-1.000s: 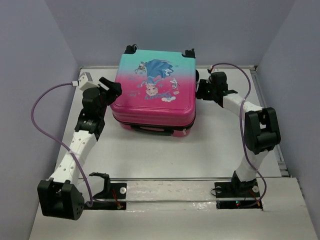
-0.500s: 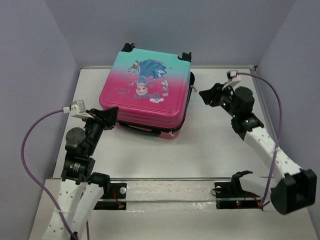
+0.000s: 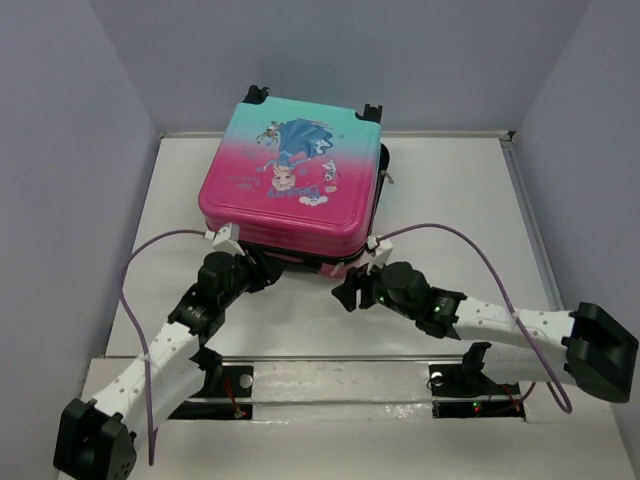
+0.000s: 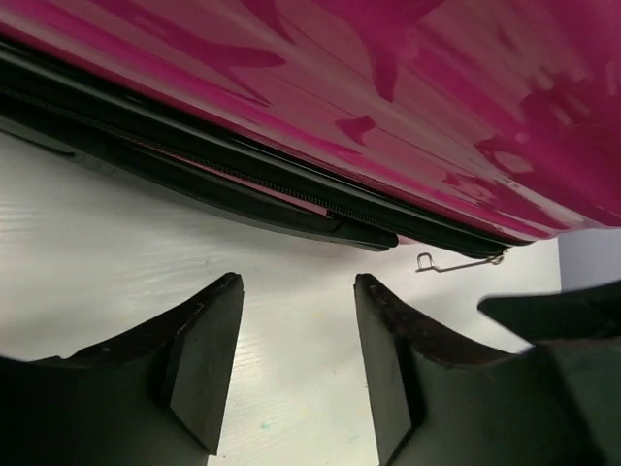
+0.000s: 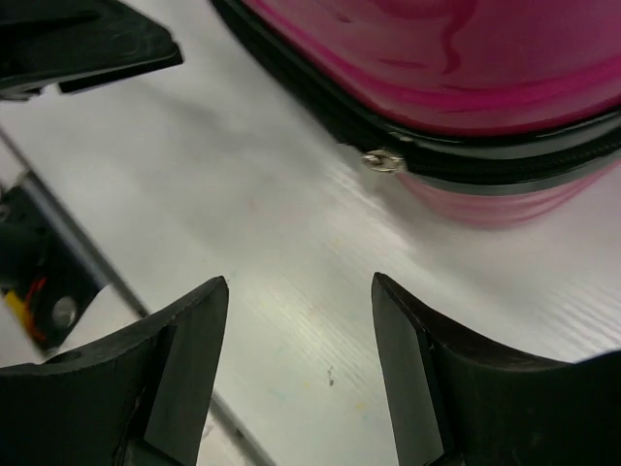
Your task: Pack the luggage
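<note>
The luggage [image 3: 290, 190] lies flat and shut on the table, teal at the far end and pink at the near end, with the princess print on top. My left gripper [image 3: 266, 280] is open and empty, low at the near edge of the luggage, in front of the handle. My right gripper [image 3: 344, 296] is open and empty, just off the near right corner. In the left wrist view the pink shell [image 4: 408, 107] and black zipper trim [image 4: 243, 165] fill the top, above my open left gripper [image 4: 296, 291]. In the right wrist view a metal zipper pull [image 5: 383, 160] hangs from the trim above my open right gripper [image 5: 299, 286].
Grey walls enclose the white table [image 3: 450, 210] on three sides. A metal rail [image 3: 340, 358] with both arm bases runs along the near edge. Purple cables loop from each wrist. The other gripper's fingers show in each wrist view.
Both arms have swung in from the sides of the luggage to its near edge, and the left one has lowered. The luggage slid left a second ago and has stayed put since.
</note>
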`<control>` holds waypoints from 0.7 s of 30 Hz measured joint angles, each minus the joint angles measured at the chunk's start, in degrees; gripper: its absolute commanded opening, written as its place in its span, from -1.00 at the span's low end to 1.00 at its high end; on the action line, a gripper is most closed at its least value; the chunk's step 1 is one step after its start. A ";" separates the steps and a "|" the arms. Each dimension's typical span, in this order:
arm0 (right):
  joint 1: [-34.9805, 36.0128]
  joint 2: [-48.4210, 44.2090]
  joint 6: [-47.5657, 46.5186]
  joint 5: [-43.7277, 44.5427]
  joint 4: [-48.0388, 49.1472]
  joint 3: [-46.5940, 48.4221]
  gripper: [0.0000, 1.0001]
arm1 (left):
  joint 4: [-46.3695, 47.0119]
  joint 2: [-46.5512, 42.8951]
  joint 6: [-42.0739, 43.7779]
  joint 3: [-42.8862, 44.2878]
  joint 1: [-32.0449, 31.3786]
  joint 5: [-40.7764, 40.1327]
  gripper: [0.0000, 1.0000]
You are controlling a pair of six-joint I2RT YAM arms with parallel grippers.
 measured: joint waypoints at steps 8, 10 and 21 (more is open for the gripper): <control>0.24 12.44 2.97 18.86 5.03 2.05 0.29 | 13.51 14.25 -1.16 -0.48 -4.22 -1.07 0.37; 0.26 14.93 3.26 21.29 7.74 3.26 0.26 | 15.65 17.25 -1.20 -0.48 -4.55 -1.64 0.31; 0.28 22.71 8.24 27.56 13.11 5.88 -0.40 | 24.63 27.45 -2.45 1.01 -8.15 -7.23 -0.46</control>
